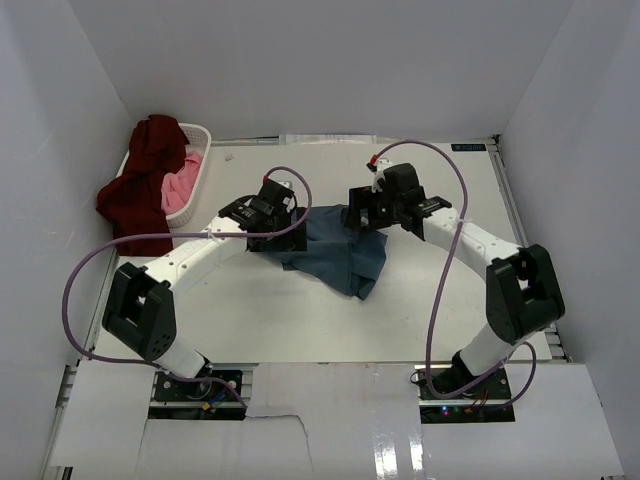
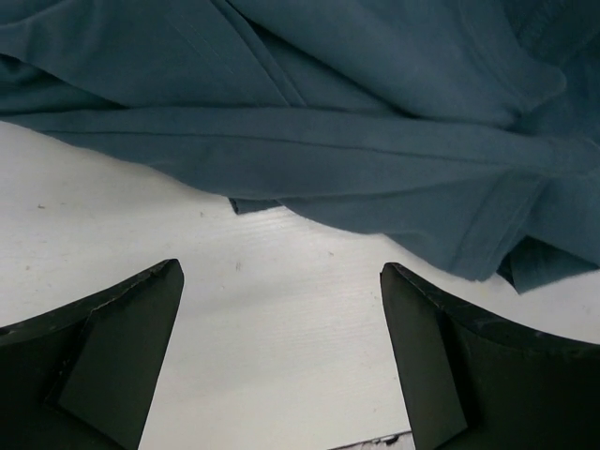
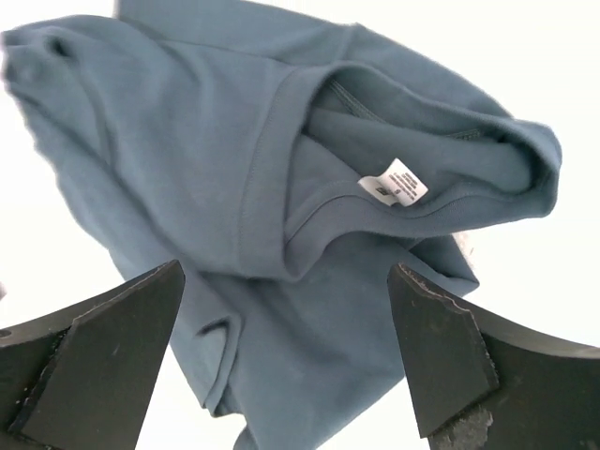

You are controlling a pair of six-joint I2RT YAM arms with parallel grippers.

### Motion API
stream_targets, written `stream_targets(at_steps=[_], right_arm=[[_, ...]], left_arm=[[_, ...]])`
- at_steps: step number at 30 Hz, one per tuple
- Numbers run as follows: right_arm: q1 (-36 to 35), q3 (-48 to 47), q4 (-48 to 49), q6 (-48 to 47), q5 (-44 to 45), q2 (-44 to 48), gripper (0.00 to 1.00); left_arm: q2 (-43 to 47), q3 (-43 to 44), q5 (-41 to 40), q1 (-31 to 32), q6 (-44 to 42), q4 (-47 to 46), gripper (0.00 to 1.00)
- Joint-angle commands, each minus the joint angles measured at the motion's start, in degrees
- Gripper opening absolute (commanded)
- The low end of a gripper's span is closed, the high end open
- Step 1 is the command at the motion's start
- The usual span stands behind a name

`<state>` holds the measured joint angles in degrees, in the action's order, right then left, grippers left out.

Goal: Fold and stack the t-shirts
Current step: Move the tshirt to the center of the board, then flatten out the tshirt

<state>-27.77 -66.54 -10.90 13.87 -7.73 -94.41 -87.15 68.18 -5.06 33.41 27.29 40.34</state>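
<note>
From above: teal-blue t-shirt crumpled on the table, well right of the white laundry basket. Maroon t-shirt draped over that basket's rim, pink t-shirt inside it. Left gripper right of the basket, right gripper farther right.

Left wrist: jaws spread wide, gripping nothing, teal hem just ahead.

Right wrist: jaws wide apart, empty, over the collar and its white label.

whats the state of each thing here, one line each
teal shirt: unfolded, crumpled on the table
maroon shirt: unfolded, draped over the basket's rim
pink shirt: bunched inside the basket
basket: upright, holding shirts
left claw: open, empty, over bare table by the teal shirt's edge
right claw: open, empty, above the teal shirt
</note>
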Motion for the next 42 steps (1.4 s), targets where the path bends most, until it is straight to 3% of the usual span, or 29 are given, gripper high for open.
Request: stream_targets(at_steps=[1,7,13,16,19,22,27,31,34,36,42], right_arm=[[-0.71,2.98,1.57,-5.16,-2.37,7.91,0.95],[-1.50,6.25,2.02,-11.14,-9.67,11.71,0.97],[-3.08,5.20,1.32,-13.60,-12.67,7.15,0.91],[-3.70,4.49,1.58,-12.30,-9.42,6.34,0.90],[-3.61,4.93,2.02,-9.22,-0.73,8.71,0.92],[-2.56,5.46,2.19,-7.19,4.38,10.38,0.93],[2.01,7.83,1.93,0.97,14.22,13.55,0.93],[8.50,11.43,2.02,5.72,14.41,17.06,0.95],[11.15,12.49,2.37,6.70,12.83,18.73,0.95],[11.51,13.02,2.72,6.70,12.13,19.17,0.96],[11.95,12.84,3.25,6.43,8.34,17.95,0.97]], left_arm=[[-0.21,4.15,-6.89,-0.97,3.20,0.97,0.98],[-0.74,5.38,-0.30,-8.79,2.86,0.80,0.98],[-1.17,6.52,2.77,-12.22,1.71,0.88,0.98],[-1.61,6.35,6.28,-12.23,1.80,-0.51,0.98],[-3.19,6.61,13.49,-10.75,2.33,-2.80,0.97],[-6.61,9.68,11.30,-4.96,1.89,-2.98,0.97],[-9.96,11.62,13.76,-1.15,-0.39,-5.70,0.93],[-8.74,9.60,21.30,-0.80,-11.35,-10.36,0.95],[-6.98,9.86,19.93,-0.63,-17.95,-12.21,0.93],[-5.93,10.30,20.87,-0.63,-25.59,-13.61,0.81],[-4.60,8.54,28.61,-0.63,-43.96,-19.59,0.84]])
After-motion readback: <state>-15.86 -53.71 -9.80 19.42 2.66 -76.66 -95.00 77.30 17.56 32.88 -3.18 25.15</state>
